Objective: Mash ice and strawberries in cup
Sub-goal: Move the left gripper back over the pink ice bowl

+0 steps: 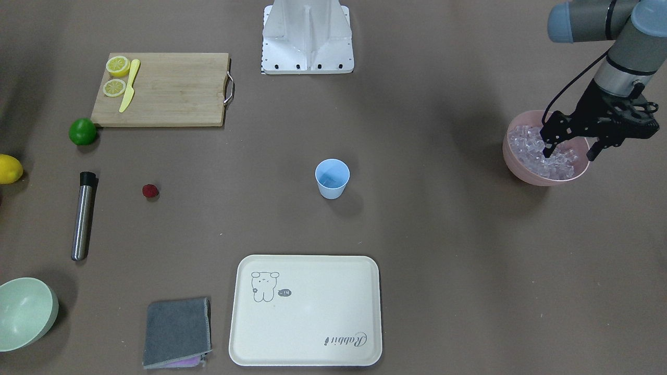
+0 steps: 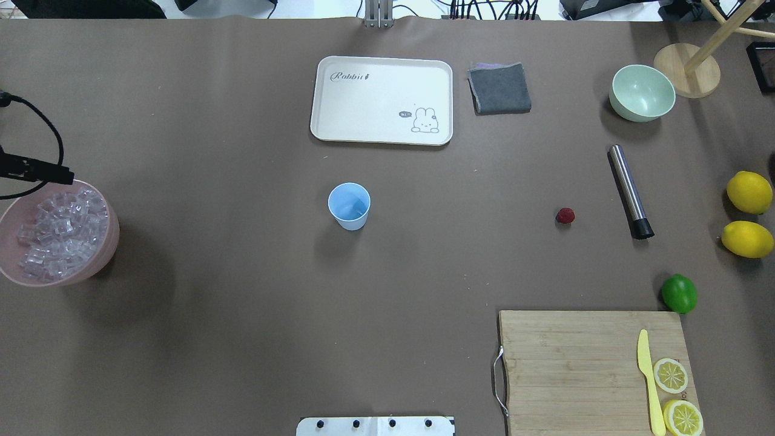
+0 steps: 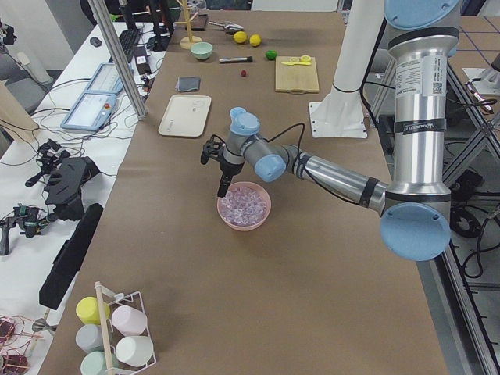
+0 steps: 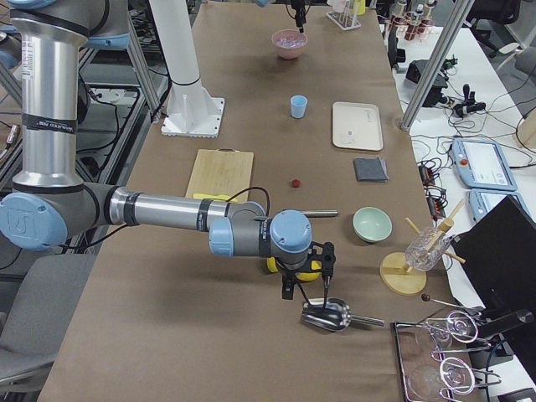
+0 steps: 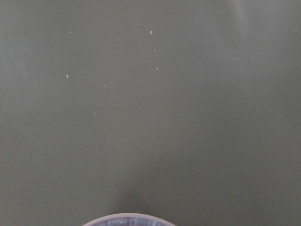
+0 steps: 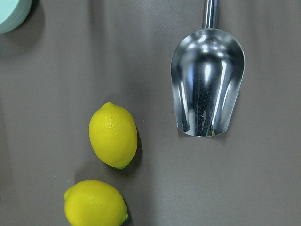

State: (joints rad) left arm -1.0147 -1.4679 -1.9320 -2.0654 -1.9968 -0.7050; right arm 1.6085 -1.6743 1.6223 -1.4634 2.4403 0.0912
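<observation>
brown surface (image 2: pixel 212 315) carries a cup (image 2: pixel 349 206), strawberry (image 2: pixel 565 215), tray (image 2: pixel 375 103), cloth (image 2: pixel 499 88), pink bowl (image 2: pixel 111 249), green bowl (image 2: pixel 642 92), wooden board (image 2: pixel 575 369), lime (image 2: pixel 679 293), two lemons (image 2: pixel 749 192), steel rod (image 2: pixel 626 184).

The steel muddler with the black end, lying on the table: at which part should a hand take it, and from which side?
Grip the muddler probably at mid-shaft, on the steel, from straight above, fingers closing across its narrow width. It lies flat, a long round bar, with bare table along both sides; the strawberry lies apart.
</observation>
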